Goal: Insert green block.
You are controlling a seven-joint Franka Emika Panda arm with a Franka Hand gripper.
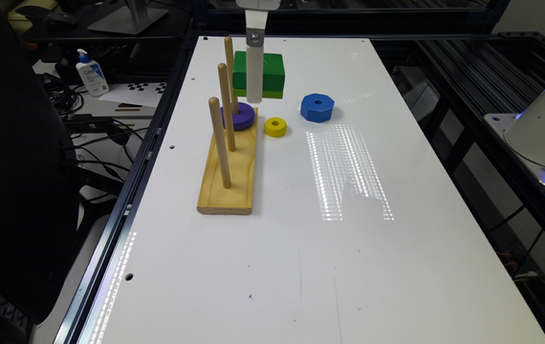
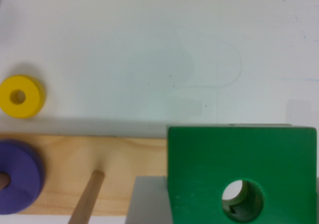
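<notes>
The green block (image 1: pixel 267 71) is off the table, carried by the gripper (image 1: pixel 254 98), whose fingers appear clamped on its sides, though the wrist view shows just a grey finger edge. The block hangs toward the near end of the wooden base (image 1: pixel 232 172), away from the farthest peg (image 1: pixel 230 71). Lift is done; alignment of the hole over a peg and lowering remain.

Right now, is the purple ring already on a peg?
Yes. The purple ring sits on the wooden base with a peg passing up through its hole.
</notes>
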